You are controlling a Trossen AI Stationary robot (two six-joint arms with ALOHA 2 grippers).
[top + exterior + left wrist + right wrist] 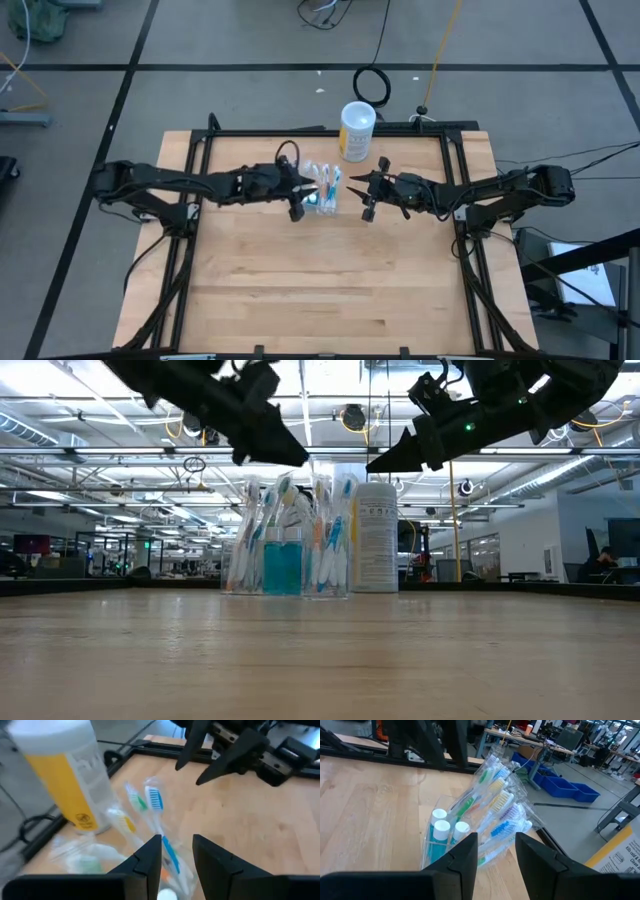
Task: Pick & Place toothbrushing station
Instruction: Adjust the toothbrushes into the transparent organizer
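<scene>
With the clear toothbrush holder [322, 190] standing upright centre-frame, the spread left gripper [298, 196] should lift clear without snagging brush heads; the right gripper [368, 194], spread too, waits beside.

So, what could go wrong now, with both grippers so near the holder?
The left gripper hangs open right over the brushes; moving away, a finger may snag one and tip the holder. The canister stands close behind, so a shove could topple it. The right gripper, open, could hit the holder.
</scene>
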